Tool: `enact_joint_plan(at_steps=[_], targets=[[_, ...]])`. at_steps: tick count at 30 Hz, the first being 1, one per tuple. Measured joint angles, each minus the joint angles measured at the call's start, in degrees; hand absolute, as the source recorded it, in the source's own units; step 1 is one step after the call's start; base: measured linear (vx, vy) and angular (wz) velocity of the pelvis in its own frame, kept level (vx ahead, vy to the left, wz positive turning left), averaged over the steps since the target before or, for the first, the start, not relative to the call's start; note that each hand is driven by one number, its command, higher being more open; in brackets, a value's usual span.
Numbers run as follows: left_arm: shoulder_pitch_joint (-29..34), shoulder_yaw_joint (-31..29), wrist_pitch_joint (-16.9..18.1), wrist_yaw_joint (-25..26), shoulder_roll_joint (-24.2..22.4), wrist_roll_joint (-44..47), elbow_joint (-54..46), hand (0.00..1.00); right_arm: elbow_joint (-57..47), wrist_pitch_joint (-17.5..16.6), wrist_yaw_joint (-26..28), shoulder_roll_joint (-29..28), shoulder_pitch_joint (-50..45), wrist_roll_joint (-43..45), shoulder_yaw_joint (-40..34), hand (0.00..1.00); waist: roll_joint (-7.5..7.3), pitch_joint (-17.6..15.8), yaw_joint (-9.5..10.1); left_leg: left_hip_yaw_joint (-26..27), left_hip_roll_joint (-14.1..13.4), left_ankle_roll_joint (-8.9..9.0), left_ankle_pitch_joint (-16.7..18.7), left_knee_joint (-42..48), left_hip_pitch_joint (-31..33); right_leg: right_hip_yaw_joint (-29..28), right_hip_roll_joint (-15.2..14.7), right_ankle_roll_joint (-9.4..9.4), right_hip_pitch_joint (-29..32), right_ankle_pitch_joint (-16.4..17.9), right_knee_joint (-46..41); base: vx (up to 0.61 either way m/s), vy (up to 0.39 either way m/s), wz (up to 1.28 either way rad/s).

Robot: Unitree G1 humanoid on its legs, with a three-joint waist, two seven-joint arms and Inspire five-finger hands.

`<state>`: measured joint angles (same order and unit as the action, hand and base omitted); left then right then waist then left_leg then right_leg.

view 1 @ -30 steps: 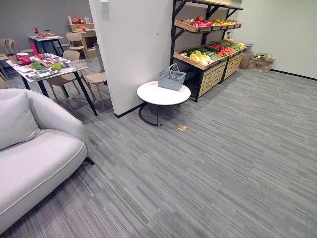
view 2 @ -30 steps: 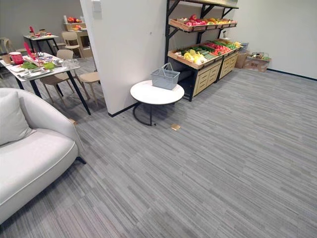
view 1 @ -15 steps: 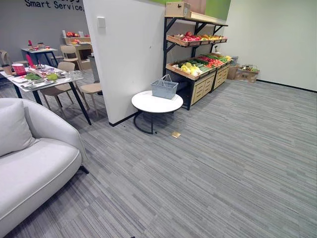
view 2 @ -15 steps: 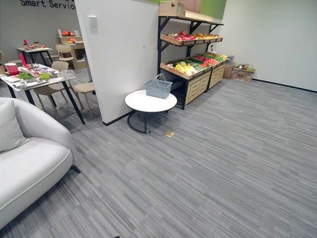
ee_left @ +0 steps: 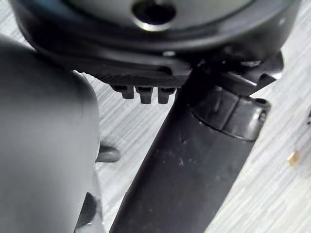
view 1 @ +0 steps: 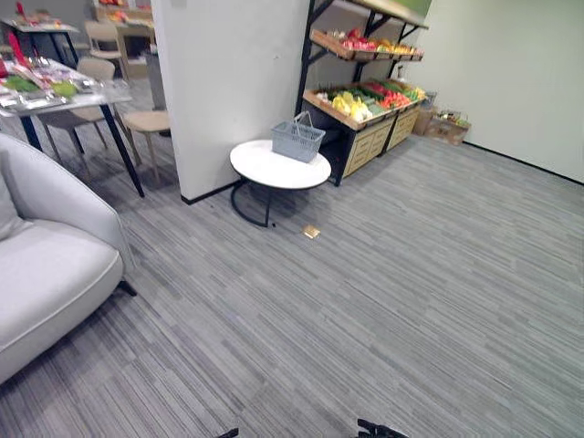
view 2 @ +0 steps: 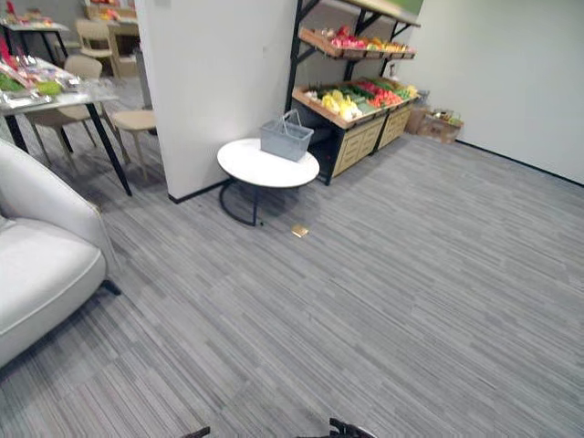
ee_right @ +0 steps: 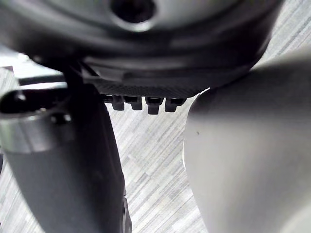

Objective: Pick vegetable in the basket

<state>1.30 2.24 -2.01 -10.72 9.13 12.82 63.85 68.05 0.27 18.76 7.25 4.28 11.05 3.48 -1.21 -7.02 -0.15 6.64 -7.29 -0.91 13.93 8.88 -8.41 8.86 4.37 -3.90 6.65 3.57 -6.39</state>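
The vegetables point(view 1: 360, 100), yellow, green and red, lie in the sloping lower tray of a dark rack point(view 1: 315, 55) at the far side of the room, with more produce on its upper shelf. The grey basket point(view 1: 297, 141) stands just in front of the rack on a round white table point(view 1: 269, 172), near the table's far edge, its handle raised. Table and basket sit beside a white pillar point(view 1: 228, 82). A small tan piece point(view 1: 312, 232) lies on the striped grey carpet point(view 1: 411, 301) close to the table's foot. A pale sofa point(view 1: 46, 265) is on the left, with a laid dining table point(view 1: 64, 94) and a chair point(view 1: 146, 121) behind it; a box point(view 1: 447, 128) stands on the floor past the rack. The left hand point(ee_left: 146, 53) hangs low and points down at the carpet, well apart from basket and vegetables; I cannot tell whether it is open or closed. The right hand point(ee_right: 146, 58) hangs the same way over the carpet, and its state cannot be told either.
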Motion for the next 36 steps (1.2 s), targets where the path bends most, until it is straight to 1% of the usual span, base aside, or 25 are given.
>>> enact_joint_plan(at_steps=[2, 3, 4, 5, 6, 7, 9, 12, 13, 14, 16, 17, 18, 20, 22, 23, 24, 26, 27, 29, 30, 31, 33, 35, 36], targets=[[0.21, -2.41, -1.32, -0.15, -0.09, 0.12, 0.02, 1.00, -1.20, -0.41, -0.02, -0.18, -0.19, 0.23, -0.19, 1.00, -0.77, -0.85, 0.08, -0.16, 0.35, 1.65, 1.20, -0.86, -3.31, 1.49, -1.42, -0.50, 1.57, -3.27, 2.88, 0.37, -0.214, 0.32], [0.37, -3.76, -2.36, -0.51, -0.15, 0.14, -0.06, 1.00, -2.36, -0.35, -0.28, -0.33, -0.67, 0.15, -0.21, 1.00, -1.31, -1.09, 0.13, -0.23, 0.83, 2.89, 2.68, -1.18, -5.79, 2.70, -3.13, -0.12, 2.55, -4.90, 3.10, 0.42, -0.220, 0.30], [0.37, -3.94, -2.79, -0.58, -0.20, 0.15, -0.04, 1.00, -2.65, -0.41, -0.42, -0.29, -0.97, 0.09, -0.34, 1.00, -1.30, -1.29, 0.09, -0.34, 0.73, 3.57, 3.58, -1.26, -6.98, 3.91, -3.78, 0.66, 2.45, -8.46, 1.83, 0.48, -0.231, 0.25], [0.23, -3.93, -3.74, -0.86, -0.77, 0.06, 0.31, 1.00, -2.72, -0.25, -0.66, -0.05, -1.53, -0.15, -1.71, 1.00, -0.59, -1.14, 0.12, -0.40, -0.84, 4.66, 4.32, -1.31, -8.75, 6.10, -3.00, 5.83, 2.37, -9.94, -1.21, 0.51, -0.250, 0.23], [0.03, -3.96, -3.93, -1.51, -1.24, -0.28, 0.43, 1.00, -3.12, -0.01, -0.71, -0.04, -1.12, -0.12, -3.37, 1.00, 0.60, -1.24, 0.07, 0.43, -2.15, 5.17, 3.98, -1.00, -9.13, 7.02, -2.35, 6.69, 3.74, -5.95, -6.24, 0.52, -0.253, 0.18], [-0.13, -4.00, -4.14, -1.79, -1.20, -0.34, 0.44, 1.00, -3.23, 0.24, -0.71, -0.07, -0.71, -0.05, -4.20, 1.00, 0.78, -1.54, 0.09, 0.71, -2.69, 5.61, 3.54, -1.05, -9.38, 7.32, -2.32, 7.49, 4.69, -4.19, -9.21, 0.47, -0.261, 0.13], [-0.39, -3.94, -4.94, -3.05, -1.02, -2.20, 0.48, 1.00, -2.38, 1.55, -1.04, 0.09, 0.50, 0.26, -4.75, 1.00, 0.89, -1.98, -0.03, 0.77, -3.96, 7.84, 1.38, -0.76, -11.39, 8.38, -2.42, 9.27, 5.50, 2.36, -17.52, 0.40, -0.277, 0.10], [-0.70, -3.59, -5.75, -3.11, -0.77, -2.10, 0.51, 1.00, -1.95, 2.39, -2.15, -0.13, 0.67, 0.34, -4.78, 1.00, 0.86, -1.79, -0.14, 0.35, -5.01, 9.07, 0.67, 5.07, -11.24, 8.54, -2.27, 9.28, 4.24, 8.04, -21.06, 0.34, -0.283, 0.03], [-1.02, -3.52, -6.00, -3.09, -0.98, -1.77, 0.69, 1.00, -1.82, 2.81, -2.52, -0.01, 0.57, 0.23, -4.95, 1.00, 1.51, -1.35, -0.26, -0.27, -5.63, 9.38, 0.44, 9.66, -9.56, 8.45, -1.64, 9.43, 3.18, 9.24, -20.30, 0.25, -0.249, -0.04], [-1.13, -3.40, -6.06, -3.07, -1.06, -1.18, 0.85, 1.00, -1.76, 2.92, -2.61, 0.08, 0.58, 0.17, -5.03, 1.00, 1.89, -1.00, -0.36, -0.90, -6.04, 9.34, 0.10, 12.43, -8.24, 8.40, -1.13, 9.34, 2.65, 9.41, -19.41, 0.23, -0.237, -0.09], [-1.15, -3.36, -5.88, -2.91, -1.11, 2.47, 0.94, 1.00, -0.75, 3.12, -2.83, 0.25, 0.34, 0.30, -4.69, 1.00, 2.86, -0.28, -0.46, -1.76, -7.65, 7.95, -1.93, 22.56, -3.86, 7.75, 0.92, 9.12, -0.13, 9.43, -15.26, 0.25, -0.183, -0.14], [-1.14, -3.46, -5.10, -2.86, -1.38, 3.89, 0.86, 1.00, -0.61, 3.73, -2.87, 0.73, -0.21, 0.35, -4.37, 1.00, 3.83, 0.08, -0.41, -1.48, -8.97, 7.85, -1.71, 31.90, -0.51, 6.68, 2.82, 9.27, -3.07, 8.91, -12.07, 0.29, -0.118, -0.31], [-0.89, -3.71, -3.76, -2.73, -1.80, 4.74, 0.69, 1.00, 0.30, 4.84, -2.87, 1.16, -0.41, 0.50, -3.80, 1.00, 4.40, 0.41, -0.18, -0.80, -9.50, 6.45, -0.31, 40.84, 2.25, 5.19, 4.30, 10.05, -6.46, 8.34, -9.11, 0.31, -0.090, -0.40], [-0.87, -3.81, -1.91, -2.71, -1.92, 4.76, 0.35, 1.00, 0.73, 6.19, -2.79, 1.25, -0.91, 0.48, -3.16, 1.00, 4.23, 0.39, 0.08, 2.08, -9.19, 4.40, 2.23, 47.55, 6.30, 3.03, 4.89, 10.53, -11.22, 7.72, -5.87, 0.33, 0.009, -0.58], [-0.95, -3.76, -0.30, -2.76, -1.95, 5.24, -0.10, 1.00, 1.26, 7.04, -2.45, 1.46, -1.10, 0.30, -2.48, 1.00, 3.95, 0.25, 0.16, 5.09, -8.30, 3.54, 4.91, 44.78, 9.94, 0.37, 4.41, 10.36, -14.46, 7.46, -3.71, 0.26, 0.051, -0.67], [-1.26, -3.68, 0.92, -2.79, -1.99, 6.14, -0.19, 1.00, 1.44, 7.73, -1.46, 1.65, -0.99, 0.09, -2.48, 1.00, 3.35, -0.13, 0.26, 5.36, -6.41, 3.72, 6.55, 39.48, 12.54, -1.22, 3.18, 10.17, -16.36, 7.39, -2.82, 0.21, 0.095, -0.63], [-1.65, -3.66, 1.93, -2.95, -1.91, 7.27, -0.73, 1.00, 1.51, 7.95, -0.37, 1.57, -0.86, -0.52, -2.59, 1.00, 2.11, -0.89, 0.61, 4.79, -3.17, 3.98, 6.95, 32.22, 14.70, -2.54, 0.99, 9.81, -17.56, 7.54, -2.12, 0.20, 0.113, -0.59], [-2.16, -3.56, 3.03, -3.78, -1.94, 8.05, -1.80, 1.00, 1.53, 7.87, 1.14, 1.56, -0.76, -1.98, -2.63, 1.00, 0.90, -1.62, 1.26, 2.58, 1.24, 4.39, 5.36, 22.16, 18.72, -3.93, -2.07, 9.05, -18.35, 7.96, -1.15, 0.18, 0.155, -0.42], [-2.51, -3.43, 3.95, -4.71, -2.45, 8.05, -1.88, 1.00, 1.55, 7.93, 1.93, 2.11, -0.86, -2.07, -2.50, 1.00, 1.00, -1.66, 1.56, -0.32, 3.90, 4.58, 0.48, 13.29, 21.75, -4.88, -3.46, 8.84, -18.94, 8.08, 0.35, 0.27, 0.215, -0.33], [-2.45, -3.45, 5.48, -5.51, -2.93, 7.97, -2.35, 1.00, 1.74, 8.18, 2.61, 2.73, -1.13, -2.11, -2.28, 1.00, 1.69, -1.72, 2.59, -3.61, 4.72, 5.89, -8.59, 5.07, 24.53, -6.77, -3.99, 7.71, -19.94, 8.84, 1.92, 0.30, 0.210, -0.44], [-2.32, -3.52, 6.16, -5.42, -2.96, 7.89, -2.41, 1.00, 2.08, 8.16, 2.66, 2.61, -1.25, -2.19, -2.28, 1.00, 1.50, -1.65, 3.21, -3.77, 4.54, 5.84, -14.47, 4.35, 24.33, -8.62, -4.34, 6.84, -20.63, 9.99, 1.97, 0.38, 0.233, -0.66], [-2.45, -3.79, 6.75, -5.08, -2.29, 8.00, -2.50, 1.00, 2.20, 7.73, 2.70, 1.90, -1.05, -3.09, -2.42, 1.00, 0.48, -2.08, 3.09, -2.35, 4.85, 4.53, -16.26, 4.62, 23.42, -10.38, -5.42, 6.74, -21.00, 10.34, 1.86, 0.39, 0.230, -0.59], [-2.52, -3.75, 6.77, -4.45, -1.49, 9.64, -2.28, 1.00, 2.39, 7.36, 3.00, 1.22, -0.66, -4.89, -2.72, 1.00, -0.77, -2.37, 2.84, -0.48, 5.16, 1.34, -14.82, 7.31, 23.30, -12.54, -6.71, 5.07, -20.85, 9.26, 0.53, 0.37, 0.212, -0.44], [-2.22, -3.26, 4.73, -4.30, -0.31, 13.65, -1.07, 1.00, 2.38, 7.38, 3.20, 0.60, -0.64, -8.18, -2.92, 1.00, -1.76, -1.73, 2.84, 2.93, 5.68, -0.53, -12.82, 8.02, 20.17, -14.19, -8.32, 3.34, -20.69, 8.01, -4.19, 0.34, 0.193, -0.42], [-2.15, -3.03, 4.25, -4.34, -0.08, 13.86, -0.67, 1.00, 2.38, 7.38, 3.21, 0.38, -0.70, -8.95, -3.46, 1.00, -2.00, -1.56, 2.85, 3.42, 6.05, -0.81, -12.63, 7.20, 18.95, -14.08, -8.68, 3.42, -20.62, 7.71, -5.65, 0.29, 0.139, -0.21]])
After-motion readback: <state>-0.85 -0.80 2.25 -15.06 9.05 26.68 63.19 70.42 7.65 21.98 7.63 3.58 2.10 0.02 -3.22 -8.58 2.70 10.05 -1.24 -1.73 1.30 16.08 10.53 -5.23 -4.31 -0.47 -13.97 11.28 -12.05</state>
